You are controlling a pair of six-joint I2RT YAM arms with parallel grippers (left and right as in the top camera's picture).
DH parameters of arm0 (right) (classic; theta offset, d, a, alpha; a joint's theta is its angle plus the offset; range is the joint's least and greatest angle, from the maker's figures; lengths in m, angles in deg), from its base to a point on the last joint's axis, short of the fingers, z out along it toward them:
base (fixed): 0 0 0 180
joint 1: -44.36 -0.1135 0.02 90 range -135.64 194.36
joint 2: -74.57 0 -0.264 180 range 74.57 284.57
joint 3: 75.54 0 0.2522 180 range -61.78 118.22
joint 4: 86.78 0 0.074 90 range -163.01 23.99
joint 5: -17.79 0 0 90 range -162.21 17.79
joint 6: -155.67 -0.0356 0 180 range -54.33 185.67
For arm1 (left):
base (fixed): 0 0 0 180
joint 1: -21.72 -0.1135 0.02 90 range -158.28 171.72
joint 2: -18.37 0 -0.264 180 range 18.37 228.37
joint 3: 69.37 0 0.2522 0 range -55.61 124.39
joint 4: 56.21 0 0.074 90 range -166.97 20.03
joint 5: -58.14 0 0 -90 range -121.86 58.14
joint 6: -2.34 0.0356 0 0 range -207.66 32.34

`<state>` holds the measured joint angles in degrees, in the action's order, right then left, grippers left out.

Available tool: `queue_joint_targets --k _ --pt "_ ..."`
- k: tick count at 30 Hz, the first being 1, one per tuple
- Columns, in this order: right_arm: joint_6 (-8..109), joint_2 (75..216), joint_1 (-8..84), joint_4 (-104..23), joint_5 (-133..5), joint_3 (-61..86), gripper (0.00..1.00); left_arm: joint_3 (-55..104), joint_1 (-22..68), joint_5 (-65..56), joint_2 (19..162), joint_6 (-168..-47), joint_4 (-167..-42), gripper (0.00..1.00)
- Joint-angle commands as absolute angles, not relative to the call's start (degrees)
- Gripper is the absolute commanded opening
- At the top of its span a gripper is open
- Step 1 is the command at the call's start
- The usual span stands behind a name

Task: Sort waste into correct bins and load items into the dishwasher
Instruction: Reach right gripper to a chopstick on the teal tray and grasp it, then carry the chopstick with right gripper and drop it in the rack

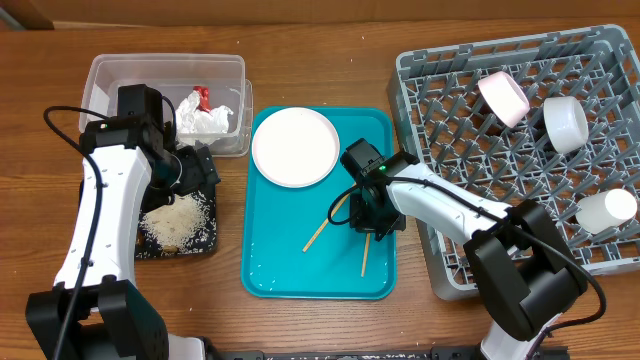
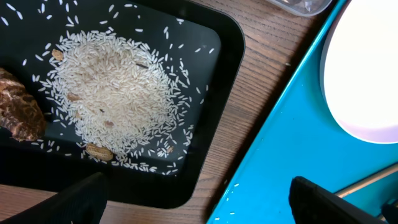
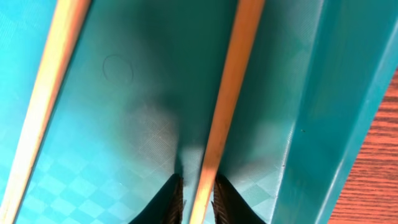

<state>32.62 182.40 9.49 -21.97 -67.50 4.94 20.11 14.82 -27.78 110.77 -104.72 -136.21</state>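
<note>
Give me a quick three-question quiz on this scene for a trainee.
1. True or false: the white plate sits in the grey dish rack.
2. Which pincer is closing around a chopstick?
3. Fill in: the rice lies in the ___ tray.

Key:
1. False; it sits on the teal tray.
2. The right pincer.
3. Black; the black tray.
</note>
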Motion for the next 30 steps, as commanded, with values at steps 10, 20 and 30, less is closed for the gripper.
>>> queue_joint_targets --k 10,20,30 --pt "34.32 181.96 9.56 -21.18 -63.11 4.35 0.05 20.24 14.67 -27.32 111.06 -105.70 -136.19 0.94" --pt "42.04 175.01 12.86 -9.12 -67.48 17.18 0.04 20.24 14.67 -27.34 111.06 -105.70 -136.17 0.97" --pt "57.55 165.63 23.76 -0.15 -80.55 27.91 0.04 20.24 14.67 -27.34 111.06 -105.70 -135.99 0.98"
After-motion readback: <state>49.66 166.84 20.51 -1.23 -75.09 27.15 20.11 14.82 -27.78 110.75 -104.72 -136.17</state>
